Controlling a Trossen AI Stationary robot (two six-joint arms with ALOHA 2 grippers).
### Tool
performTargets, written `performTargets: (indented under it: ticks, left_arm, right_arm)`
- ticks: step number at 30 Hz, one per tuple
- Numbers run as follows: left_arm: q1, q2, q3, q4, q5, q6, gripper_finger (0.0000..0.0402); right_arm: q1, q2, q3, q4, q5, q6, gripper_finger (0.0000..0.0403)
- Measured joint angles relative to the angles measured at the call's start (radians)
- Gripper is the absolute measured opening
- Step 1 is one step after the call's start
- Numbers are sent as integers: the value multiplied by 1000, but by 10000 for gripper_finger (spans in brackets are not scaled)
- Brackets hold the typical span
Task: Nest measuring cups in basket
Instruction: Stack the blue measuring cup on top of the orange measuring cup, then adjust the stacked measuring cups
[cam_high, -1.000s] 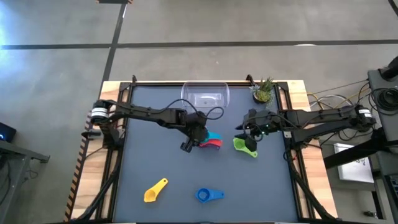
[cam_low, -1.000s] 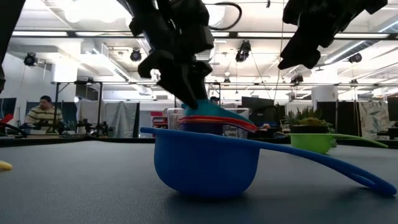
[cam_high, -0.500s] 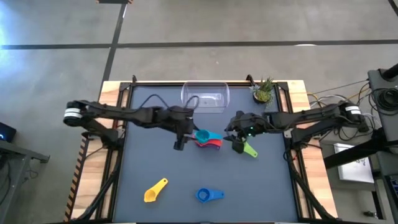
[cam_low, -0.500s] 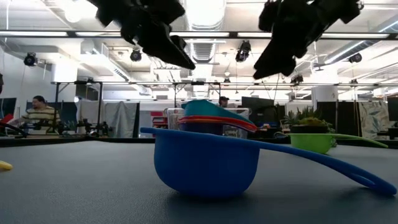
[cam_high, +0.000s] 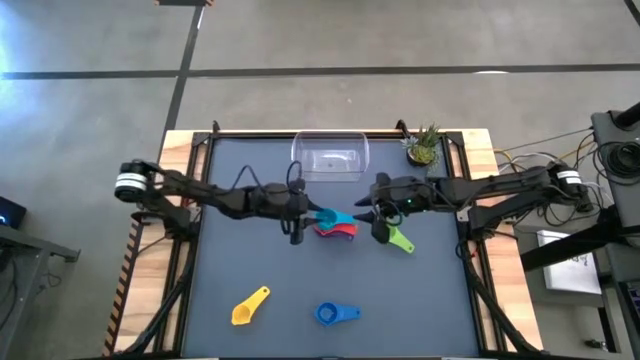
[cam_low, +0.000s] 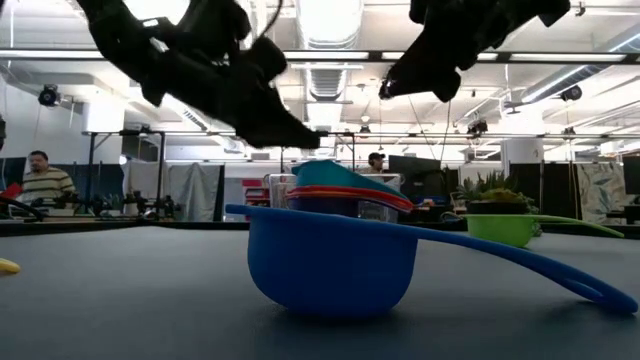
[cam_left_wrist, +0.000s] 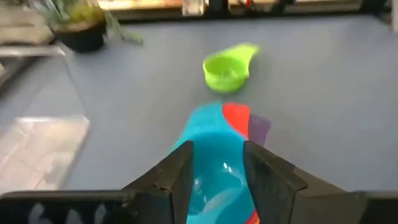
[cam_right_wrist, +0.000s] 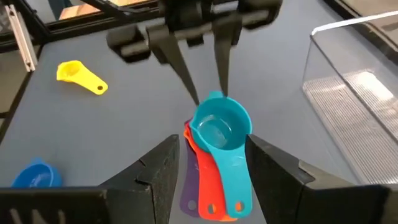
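A teal cup (cam_right_wrist: 217, 130) sits nested on top of a red and a purple cup (cam_high: 338, 226) at mid-table, their handles fanned toward the right arm. My left gripper (cam_left_wrist: 217, 149) is open, tilted down from the left, with its fingertips (cam_right_wrist: 189, 87) just above the teal cup's rim and apart from it. My right gripper (cam_right_wrist: 211, 140) is open and hovers high over the stack's handle side (cam_low: 395, 85). The green cup (cam_high: 398, 238) rests on its base to the right of the stack. The clear basket (cam_high: 330, 155) stands at the far edge.
The yellow cup (cam_high: 250, 305) and the blue cup (cam_high: 335, 313) rest near the table's near edge. A small potted plant (cam_high: 423, 147) stands right of the basket. People show in the room behind the table in the low view.
My left gripper has come off the teal cup on the stack, risen a little, and tipped more level. My right gripper has moved from over the green cup leftward toward the stack. The cups have stayed where they were.
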Motion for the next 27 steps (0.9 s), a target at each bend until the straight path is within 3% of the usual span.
performTargets:
  ticks: [10,19,27]
  left_arm:
    - [-34,126,42,-6,1,-19,100]
    - [-38,-53,-20,4,-18,-24,100]
    - [-42,-208,-185,182,-27,-66,100]
  right_arm:
    - [0,-5,-2,-6,4,3,155]
    - [-2,93,-6,-2,19,-34,180]
    - [-11,223,49,-48,18,-32,265]
